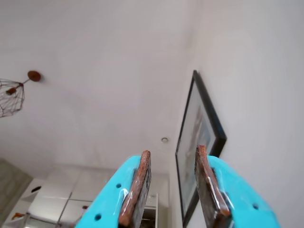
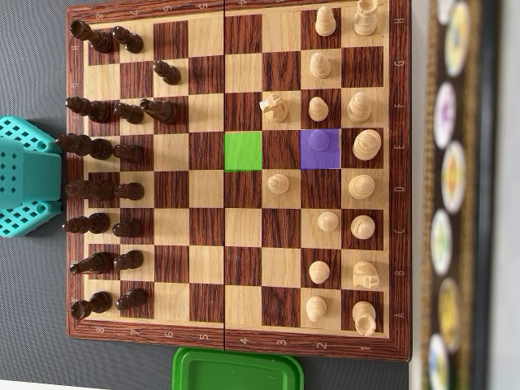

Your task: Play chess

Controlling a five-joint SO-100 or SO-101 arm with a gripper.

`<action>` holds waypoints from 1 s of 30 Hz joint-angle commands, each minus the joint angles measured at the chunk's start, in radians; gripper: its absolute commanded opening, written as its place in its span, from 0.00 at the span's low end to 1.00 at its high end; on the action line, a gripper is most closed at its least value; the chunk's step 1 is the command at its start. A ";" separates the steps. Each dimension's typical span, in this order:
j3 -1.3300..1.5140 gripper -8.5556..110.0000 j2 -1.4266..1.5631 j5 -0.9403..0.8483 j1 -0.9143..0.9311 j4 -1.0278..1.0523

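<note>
A wooden chessboard (image 2: 236,175) fills most of the grey surface (image 2: 32,325) in the overhead view. Dark pieces (image 2: 101,149) stand in rows along the board's left side, with a few pushed one or two squares inward. Light pieces (image 2: 361,146) crowd the right side, and several have come forward, a knight (image 2: 275,106) among them. One square near the board's middle is tinted green (image 2: 243,151) and stands bare. Two squares to its right, a purple-tinted square (image 2: 319,149) carries a pawn.

A green lid or tray (image 2: 237,370) lies against the bottom edge of the surface, just below the board. A dark strip with round printed discs (image 2: 455,187) runs along the right edge. The teal arm base (image 2: 28,175) sits at the left edge, touching no piece.

The wrist view shows none of this. It looks up at a white ceiling, a wire lamp (image 1: 10,96), a framed picture (image 1: 199,142) on the wall and white cabinets (image 1: 71,192). There the jaws (image 1: 172,154) stand parted by a clear gap, with nothing between their brown pads (image 1: 137,190), well away from the board.
</note>
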 commanded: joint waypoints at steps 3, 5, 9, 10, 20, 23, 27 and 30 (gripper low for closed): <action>-0.115 0.19 -0.012 -0.003 0.003 0.212; -0.147 0.19 -0.012 -0.003 0.003 0.288; -0.212 0.19 -0.012 -0.003 0.002 0.459; -0.227 0.19 -0.012 -0.003 -0.002 0.508; -0.379 0.19 -0.011 -0.003 -0.011 1.143; -0.442 0.19 -0.011 -0.003 -0.012 1.376; -0.492 0.19 -0.011 -0.003 -0.043 1.651; -0.486 0.19 -0.011 -0.003 -0.100 1.798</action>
